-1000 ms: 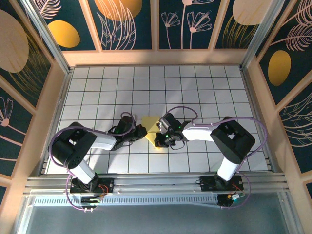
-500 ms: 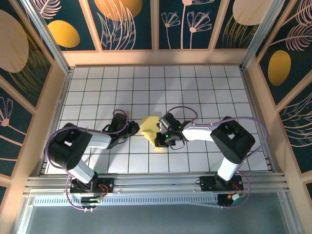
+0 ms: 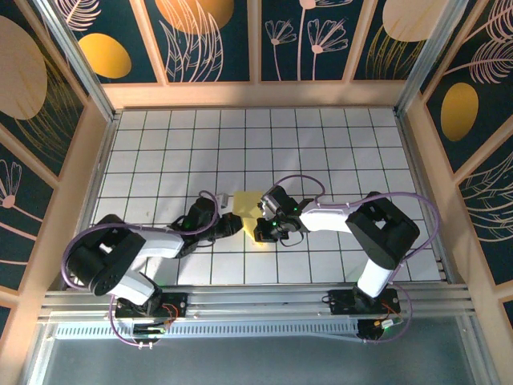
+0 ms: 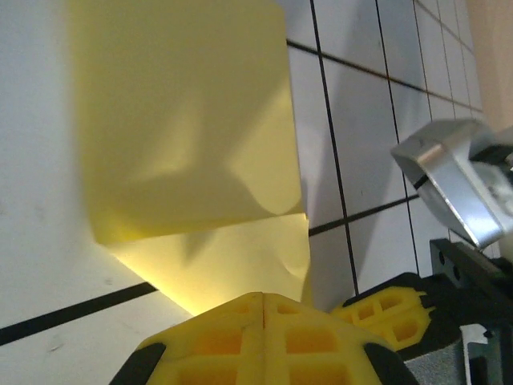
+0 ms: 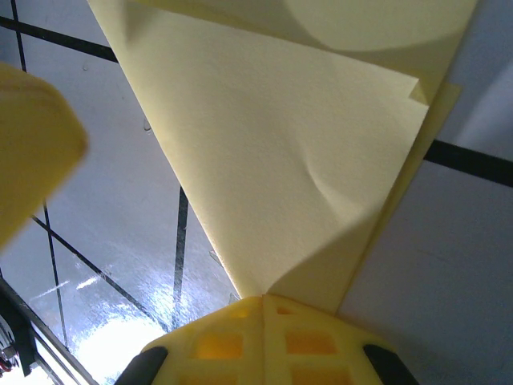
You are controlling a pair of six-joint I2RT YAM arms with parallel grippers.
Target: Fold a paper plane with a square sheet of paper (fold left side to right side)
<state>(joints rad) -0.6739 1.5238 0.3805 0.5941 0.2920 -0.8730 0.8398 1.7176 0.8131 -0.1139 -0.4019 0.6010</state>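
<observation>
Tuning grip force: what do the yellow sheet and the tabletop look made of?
The sheet looks like thin matte paper: fine grain and soft creases, and it bends without cracking. The tabletop is a hard, glossy white surface with dark grid lines and mirror-like glare. It could be laminate or a coated panel; I can't tell.

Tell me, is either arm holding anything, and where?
The right end effector presses the paper down at a folded corner. The left end effector is shut at its edge; a grip there cannot be told.
</observation>
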